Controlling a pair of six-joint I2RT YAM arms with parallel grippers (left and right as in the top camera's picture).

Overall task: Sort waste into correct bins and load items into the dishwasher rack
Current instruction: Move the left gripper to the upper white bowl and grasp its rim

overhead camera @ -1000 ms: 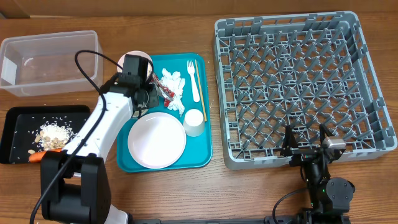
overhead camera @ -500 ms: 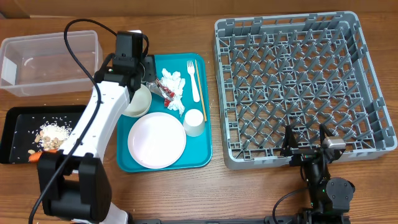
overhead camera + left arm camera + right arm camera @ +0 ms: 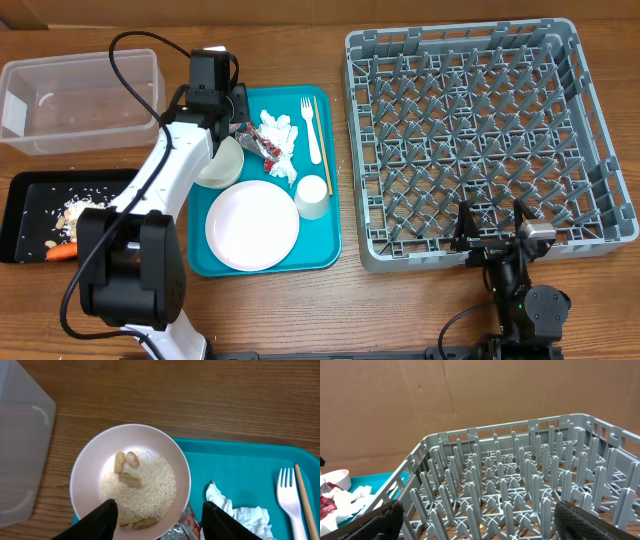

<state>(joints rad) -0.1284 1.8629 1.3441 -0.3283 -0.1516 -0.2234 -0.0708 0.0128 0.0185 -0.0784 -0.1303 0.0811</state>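
Two bowls sit on my side, and the one that matters is directly under my left gripper [image 3: 161,519]. This pinkish bowl [image 3: 131,480] holds rice [image 3: 147,485] and a few peanut-like scraps. It sits at the corner of the teal tray [image 3: 240,465] nearest the clear tub [image 3: 80,100]. Whether it rests on the tray's lip or on the wood, I cannot tell.

My left jaws stand apart and hold nothing. One finger hangs over the bowl's near rim and the other sits just outside it, right beside the crumpled napkins [image 3: 235,512] and the crinkled wrapper [image 3: 262,148].

If I close from here, I may pinch wrapper or napkin against the rim and drag it along. A thin rim grip on a loaded bowl could let it swing and spill rice before it reaches the black tray [image 3: 30,215]. If the bowl is perched on the lip, a nudge could tip it. My forearm passes close to the empty bowl [image 3: 222,162] and could knock it.

My right gripper [image 3: 480,525] waits wide open and empty at the near wall of the dishwasher rack [image 3: 480,130].
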